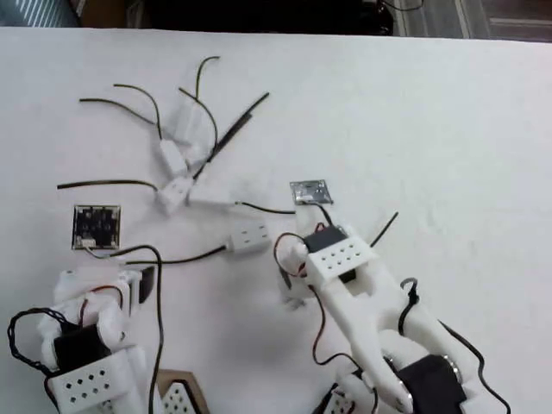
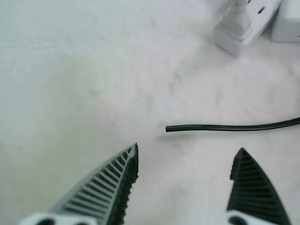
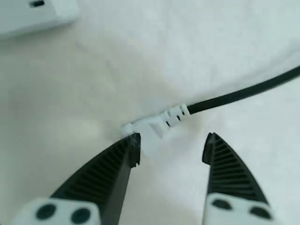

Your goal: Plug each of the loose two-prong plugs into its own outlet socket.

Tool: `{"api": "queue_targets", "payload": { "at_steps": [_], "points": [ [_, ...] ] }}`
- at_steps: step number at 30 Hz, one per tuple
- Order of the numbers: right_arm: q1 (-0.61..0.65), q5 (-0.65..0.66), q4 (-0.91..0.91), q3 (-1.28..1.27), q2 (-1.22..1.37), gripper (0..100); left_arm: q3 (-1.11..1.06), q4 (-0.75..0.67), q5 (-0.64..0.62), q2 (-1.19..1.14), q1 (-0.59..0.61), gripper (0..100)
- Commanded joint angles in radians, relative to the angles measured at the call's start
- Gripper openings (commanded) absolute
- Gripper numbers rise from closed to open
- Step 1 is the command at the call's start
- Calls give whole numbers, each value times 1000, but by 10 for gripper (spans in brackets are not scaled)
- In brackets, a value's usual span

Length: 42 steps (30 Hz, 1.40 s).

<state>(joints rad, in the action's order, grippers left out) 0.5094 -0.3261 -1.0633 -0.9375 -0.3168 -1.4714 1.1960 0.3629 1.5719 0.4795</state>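
Cloth (image 1: pixel 448 129), white and faintly creased, covered the table. The right arm (image 1: pixel 371 319), built of blocky white printed plastic with a perforated wrist plate, lay near the table's centre, and the left arm (image 1: pixel 86 345) of the same make sat at the near-left corner.

Beside the right arm's wrist lay a white rectangular outlet block (image 1: pixel 250 235), its long axis roughly left to right, with a thin black lead running off to the left. Farther back was a loose cluster of small white plug bodies (image 1: pixel 172 158), their black cords fanning outward.

The right gripper (image 3: pixel 173 137) had dark, ribbed, wedge-shaped fingers (image 3: pixel 112 173) spread wide, holding nothing. Just ahead of them a two-prong plug (image 3: pixel 159 123) lay flat on the cloth, a small white moulded piece with a ridged collar. Its long axis ran across the gap. The prong end sat at one fingertip, perhaps touching it, and its smooth black cord (image 3: pixel 243 93) trailed out past the other.

The left gripper (image 2: pixel 188 148) was equally wide apart and empty, with a cut cord end (image 2: pixel 168 128) lying just beyond its tips.
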Motion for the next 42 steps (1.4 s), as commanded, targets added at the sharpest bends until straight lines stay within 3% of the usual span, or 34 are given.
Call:
{"api": "queue_targets", "payload": {
  "at_steps": [1, 9, 15, 24, 33, 37, 40, 42],
  "points": [
    [4, -9, 73, -20, 35, 211, 8, -15, 0, 13, 5, 313],
    [5, -11, 102, 63, 266, 207, 8, -15, 0, 13, 5, 313],
    [-2, -6, 54, 146, 320, 11, 6, -15, 0, 13, 5, 313],
    [-77, 11, -50, 258, 318, 17, 6, -15, 2, 13, 5, 313],
    [-397, 431, -25, 540, 329, 17, 6, -14, 2, 13, 5, 313],
    [-453, 552, 41, 617, 329, 19, 6, -14, 2, 13, 5, 313],
    [-433, 666, 5, 618, 326, 100, 6, -14, 2, 13, 5, 313],
    [-423, 669, -59, 618, 320, 190, 6, -14, 2, 13, 5, 313]
  ]
}}
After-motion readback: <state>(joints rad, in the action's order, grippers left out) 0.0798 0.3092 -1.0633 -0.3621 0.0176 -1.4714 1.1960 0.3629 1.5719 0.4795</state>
